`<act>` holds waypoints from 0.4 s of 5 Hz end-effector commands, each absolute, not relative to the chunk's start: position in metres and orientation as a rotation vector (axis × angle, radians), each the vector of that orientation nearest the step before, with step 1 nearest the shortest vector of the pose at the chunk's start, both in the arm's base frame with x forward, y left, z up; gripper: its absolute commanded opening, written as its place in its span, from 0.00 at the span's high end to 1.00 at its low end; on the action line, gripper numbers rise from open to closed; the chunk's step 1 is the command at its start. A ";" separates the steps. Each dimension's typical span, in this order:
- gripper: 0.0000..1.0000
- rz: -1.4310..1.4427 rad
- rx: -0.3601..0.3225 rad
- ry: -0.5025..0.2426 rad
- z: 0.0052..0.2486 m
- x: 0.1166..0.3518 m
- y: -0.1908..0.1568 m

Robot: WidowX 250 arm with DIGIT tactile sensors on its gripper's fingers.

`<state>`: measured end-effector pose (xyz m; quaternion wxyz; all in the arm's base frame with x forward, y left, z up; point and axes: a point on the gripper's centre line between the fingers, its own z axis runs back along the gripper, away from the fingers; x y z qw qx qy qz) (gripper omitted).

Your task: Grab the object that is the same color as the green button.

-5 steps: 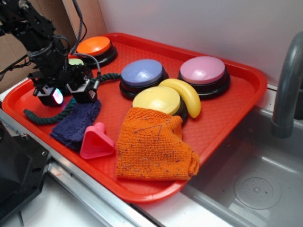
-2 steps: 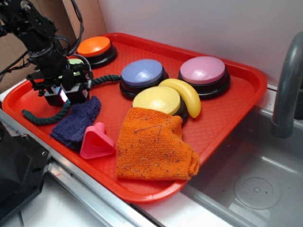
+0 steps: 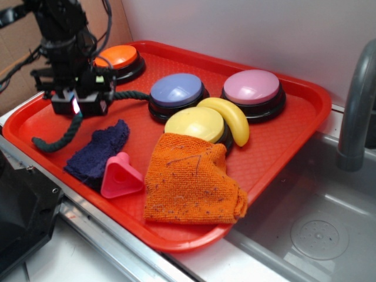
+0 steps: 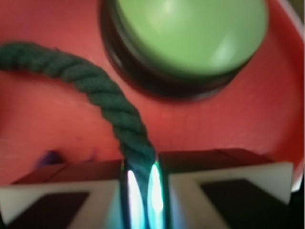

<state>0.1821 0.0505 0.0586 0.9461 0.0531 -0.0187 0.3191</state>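
My gripper (image 3: 79, 104) is shut on the dark green twisted rope (image 3: 59, 140) and holds its middle lifted above the red tray (image 3: 294, 153) at the left. One end hangs down to the tray at the front left; the other part (image 3: 130, 95) runs right toward the blue button. In the wrist view the rope (image 4: 102, 90) curves from the upper left into my gripper (image 4: 141, 191), pinched between the lit pads. The pale green button (image 4: 190, 36) on its black base fills the top of the wrist view; in the exterior view it is hidden behind my gripper.
An orange button (image 3: 116, 57), blue button (image 3: 176, 91), pink button (image 3: 251, 88), yellow button (image 3: 195, 124) and a yellow banana (image 3: 232, 120) sit on the tray. A dark blue cloth (image 3: 97, 153), pink triangular piece (image 3: 120, 176) and orange cloth (image 3: 191, 182) lie in front. A sink (image 3: 311, 229) lies at the right.
My gripper went from open over the rope to shut on it, then rose, lifting the rope's middle off the tray.
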 end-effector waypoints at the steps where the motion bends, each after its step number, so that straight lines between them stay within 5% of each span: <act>1: 1.00 0.299 0.056 -0.156 0.166 0.227 0.015; 2: 1.00 0.175 0.029 -0.189 0.191 0.232 0.000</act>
